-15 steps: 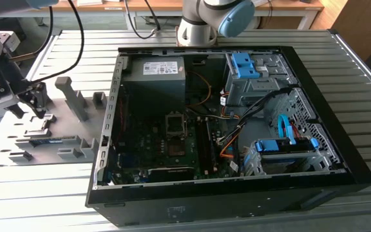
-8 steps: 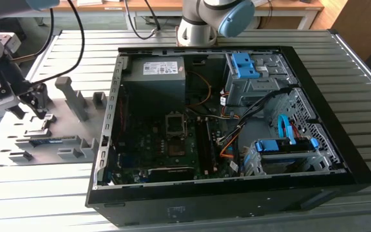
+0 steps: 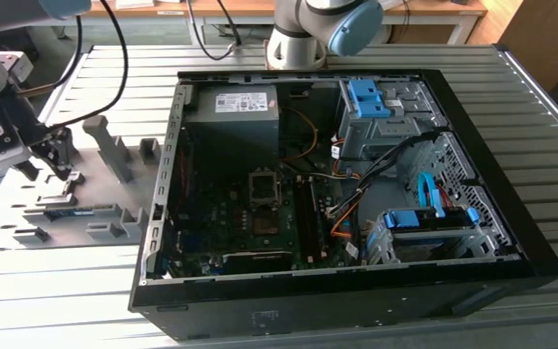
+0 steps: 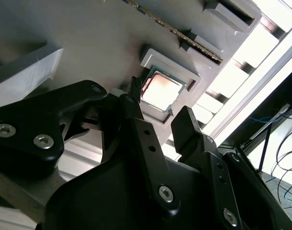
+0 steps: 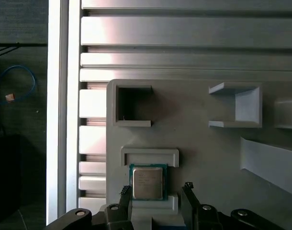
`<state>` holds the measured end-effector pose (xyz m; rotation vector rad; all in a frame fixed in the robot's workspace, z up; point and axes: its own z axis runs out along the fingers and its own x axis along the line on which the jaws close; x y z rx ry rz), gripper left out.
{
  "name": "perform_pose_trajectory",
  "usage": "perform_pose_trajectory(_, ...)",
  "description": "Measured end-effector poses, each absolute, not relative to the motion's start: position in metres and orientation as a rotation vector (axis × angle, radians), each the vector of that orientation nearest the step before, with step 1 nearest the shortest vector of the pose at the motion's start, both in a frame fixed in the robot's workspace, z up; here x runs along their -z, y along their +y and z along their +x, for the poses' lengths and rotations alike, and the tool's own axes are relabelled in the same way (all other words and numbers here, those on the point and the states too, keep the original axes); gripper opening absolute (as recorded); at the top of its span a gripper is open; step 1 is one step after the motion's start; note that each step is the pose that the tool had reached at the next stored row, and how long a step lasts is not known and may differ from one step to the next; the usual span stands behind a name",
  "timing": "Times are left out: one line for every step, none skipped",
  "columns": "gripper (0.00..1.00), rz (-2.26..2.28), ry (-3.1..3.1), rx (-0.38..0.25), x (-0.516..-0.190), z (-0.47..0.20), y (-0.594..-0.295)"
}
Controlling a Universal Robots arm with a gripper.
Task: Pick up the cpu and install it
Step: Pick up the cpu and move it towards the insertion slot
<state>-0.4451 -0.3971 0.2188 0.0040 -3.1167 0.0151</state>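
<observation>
The cpu point(image 5: 147, 183) is a small square chip with a dull silvery face, lying flat in a shallow grey holder point(image 5: 149, 156) on the grey fixture plate point(image 3: 104, 185). In the second wrist view the cpu point(image 4: 160, 90) shows bright between the black fingers point(image 4: 186, 125). My gripper point(image 5: 156, 189) is open just above it, one fingertip on each side of the chip, neither touching it. In the exterior view the gripper point(image 3: 64, 174) hangs over the plate at the exterior view's left. The dark square socket point(image 3: 262, 185) lies on the motherboard inside the open computer case point(image 3: 347, 294).
The fixture plate carries raised grey blocks point(image 3: 114, 149) and open pockets point(image 5: 131, 103) around the cpu's holder. A long memory stick point(image 3: 70, 213) lies in a slot on the plate. Cables and blue drive brackets point(image 3: 366, 98) crowd the case's far side. The slatted metal table point(image 3: 56, 291) surrounds everything.
</observation>
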Motion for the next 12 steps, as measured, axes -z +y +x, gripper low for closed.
perform_pose_trajectory(0.53, 0.004, -3.117, -0.015, -0.2185, -0.4451, -0.3971)
perform_pose_trajectory(0.53, 0.004, -3.117, -0.015, -0.2181, -0.4451, -0.3971)
perform_pose_trajectory(0.53, 0.004, -3.117, -0.015, -0.2176, -0.4451, -0.3971)
perform_pose_trajectory(0.53, 0.004, -3.117, -0.015, -0.2171, -0.4451, -0.3971)
perform_pose_trajectory(0.53, 0.004, -3.117, -0.015, -0.2168, -0.4451, -0.3971)
perform_pose_trajectory(0.53, 0.004, -3.117, -0.015, -0.2164, -0.4451, -0.3971)
perform_pose_trajectory(0.53, 0.004, -3.117, -0.015, -0.2160, -0.4451, -0.3971)
perform_pose_trajectory(0.53, 0.004, -3.117, -0.015, -0.2156, -0.4451, -0.3971)
perform_pose_trajectory(0.53, 0.004, -3.117, -0.015, -0.2152, -0.4451, -0.3971)
perform_pose_trajectory(0.53, 0.004, -3.117, -0.015, -0.2148, -0.4452, -0.3971)
perform_pose_trajectory(0.53, 0.004, -3.117, -0.015, -0.2144, -0.4453, -0.3971)
perform_pose_trajectory(0.53, 0.004, -3.117, -0.015, -0.2140, -0.4453, -0.3971)
